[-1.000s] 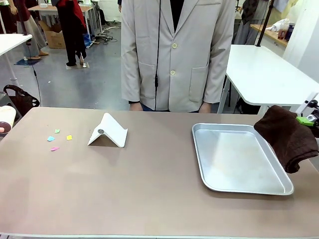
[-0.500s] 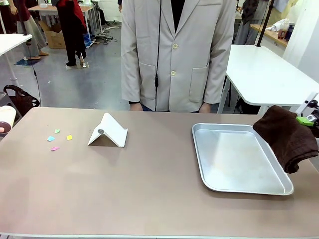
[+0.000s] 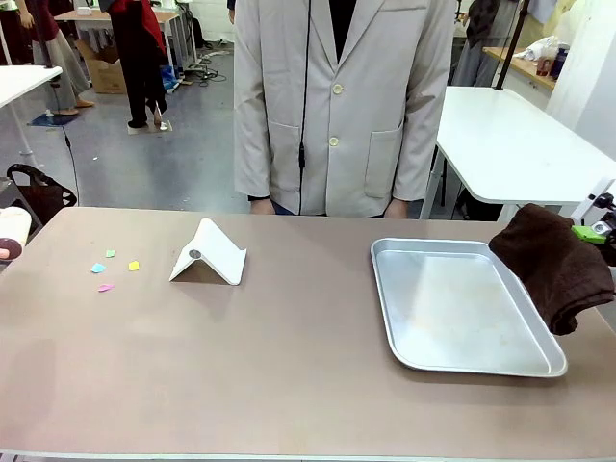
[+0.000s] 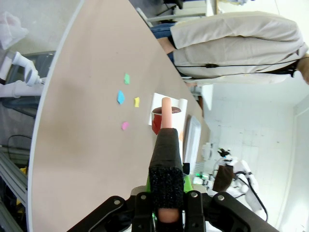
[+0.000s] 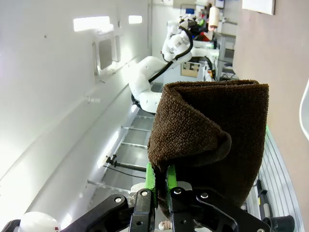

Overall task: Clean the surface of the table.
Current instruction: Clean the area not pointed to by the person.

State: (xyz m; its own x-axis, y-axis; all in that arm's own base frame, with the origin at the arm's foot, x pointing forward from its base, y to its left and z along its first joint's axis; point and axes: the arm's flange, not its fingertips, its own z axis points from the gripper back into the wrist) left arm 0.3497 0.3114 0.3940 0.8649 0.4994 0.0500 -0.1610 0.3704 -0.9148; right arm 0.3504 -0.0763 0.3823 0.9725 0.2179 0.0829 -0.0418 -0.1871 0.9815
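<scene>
A person in a buttoned beige coat (image 3: 337,106) stands at the far side. In front of them sits a white folded stand (image 3: 210,254), pitched like a little tent. Left of it four paper scraps lie close together: green (image 3: 111,253), yellow (image 3: 134,266), blue (image 3: 98,268), pink (image 3: 105,287). Off to the right lies a silver tray (image 3: 462,308), bare. A dark brown cloth (image 3: 553,269) hangs folded at its right rim; touching or not, I can't tell. A pink stick (image 4: 166,108) is held in my left gripper. Behind stand a white table (image 3: 510,144) and, on the floor, a black bag (image 3: 38,192).

The table (image 3: 289,375) — silver tray (image 3: 452,313), white stand (image 3: 210,253), paper scraps (image 3: 134,266) atop.
</scene>
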